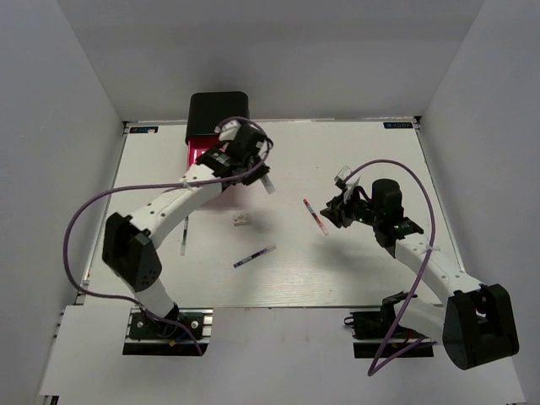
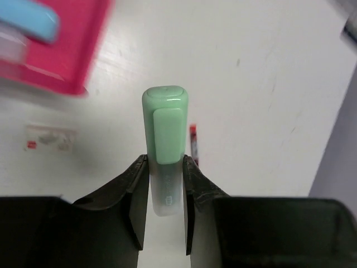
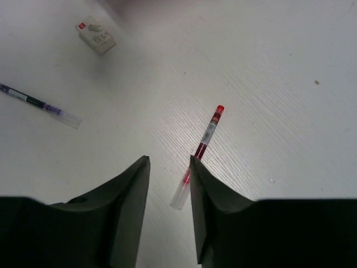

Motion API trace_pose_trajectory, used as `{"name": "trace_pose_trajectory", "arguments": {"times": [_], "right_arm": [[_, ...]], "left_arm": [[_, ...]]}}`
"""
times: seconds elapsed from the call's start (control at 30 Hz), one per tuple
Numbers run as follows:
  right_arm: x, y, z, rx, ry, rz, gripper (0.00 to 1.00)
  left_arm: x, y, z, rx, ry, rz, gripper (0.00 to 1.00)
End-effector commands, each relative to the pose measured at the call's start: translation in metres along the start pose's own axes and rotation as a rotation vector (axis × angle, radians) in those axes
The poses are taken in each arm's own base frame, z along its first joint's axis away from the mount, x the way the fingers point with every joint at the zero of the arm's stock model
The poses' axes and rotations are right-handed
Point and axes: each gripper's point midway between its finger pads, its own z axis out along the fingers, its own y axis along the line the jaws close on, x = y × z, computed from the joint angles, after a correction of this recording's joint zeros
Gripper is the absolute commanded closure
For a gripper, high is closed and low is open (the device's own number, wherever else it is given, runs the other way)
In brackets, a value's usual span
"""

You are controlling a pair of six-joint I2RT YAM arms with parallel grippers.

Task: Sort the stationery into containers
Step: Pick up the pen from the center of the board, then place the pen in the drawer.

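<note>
- Stationery status, top view: the green marker (image 1: pixel 267 186) is off the table (image 1: pixel 371 270), clamped in the left gripper (image 1: pixel 258 174). It hangs just beside the pink drawer (image 1: pixel 197 153), which projects from the rounded black box (image 1: pixel 218 110). Judged purpose: the marker is being carried to the drawer for release.
- Top view, loose items: the eraser (image 1: pixel 242 221), the dark-and-white pen (image 1: pixel 254 256) and the red pen (image 1: pixel 315 216) lie flat on the table, apart from one another. The right gripper (image 1: pixel 336 211) hovers at the red pen, probably the next pick.
- Left wrist view: both black fingers (image 2: pixel 139 190) press on the marker's frosted, translucent barrel. The glossy pale green cap, with its flat clip, points away from the wrist. This hold leaves the capped end free, which should let the marker drop cleanly. The drawer is smooth pink plastic, sits at upper left, and contains a blue marker (image 2: pixel 30 19). The green marker is over bare table, not yet over the drawer.
- Right wrist view: the jaws stand a narrow gap apart and grip nothing. The red pen's clear end lies on the table under that gap, close to the right finger, so the approach looks off-centre. The pen is thin and round and may roll when touched. The table surface is matte white with a fine grain.
</note>
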Motion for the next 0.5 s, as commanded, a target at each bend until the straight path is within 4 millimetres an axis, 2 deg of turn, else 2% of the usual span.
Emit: {"name": "trace_pose_trajectory", "arguments": {"times": [0.0, 0.03, 0.07, 0.1, 0.23, 0.3, 0.33, 0.47], "right_arm": [[-0.004, 0.011, -0.003, -0.055, -0.027, -0.027, 0.62], [-0.002, 0.011, -0.003, -0.060, -0.023, -0.032, 0.68], [-0.002, 0.012, -0.004, -0.061, -0.023, -0.032, 0.69], [-0.002, 0.012, -0.004, -0.065, -0.023, -0.034, 0.69], [0.001, 0.015, -0.004, -0.076, -0.017, -0.036, 0.69], [0.001, 0.015, -0.004, -0.076, -0.017, -0.040, 0.69], [0.002, 0.014, -0.005, -0.070, -0.016, -0.040, 0.69], [0.006, 0.014, -0.006, -0.065, -0.008, -0.036, 0.67]], "left_arm": [[-0.059, 0.009, -0.020, -0.015, -0.176, -0.124, 0.90], [-0.072, 0.017, -0.020, -0.026, -0.207, -0.163, 0.90], [-0.084, 0.020, -0.022, -0.026, -0.244, -0.206, 0.90], [-0.095, 0.021, -0.026, -0.021, -0.272, -0.235, 0.90], [-0.128, 0.048, -0.023, -0.082, -0.356, -0.349, 0.89], [-0.136, 0.058, -0.013, -0.110, -0.373, -0.371, 0.89], [-0.147, 0.061, -0.014, -0.120, -0.394, -0.396, 0.89], [-0.161, 0.075, -0.006, -0.164, -0.429, -0.436, 0.89]]}}
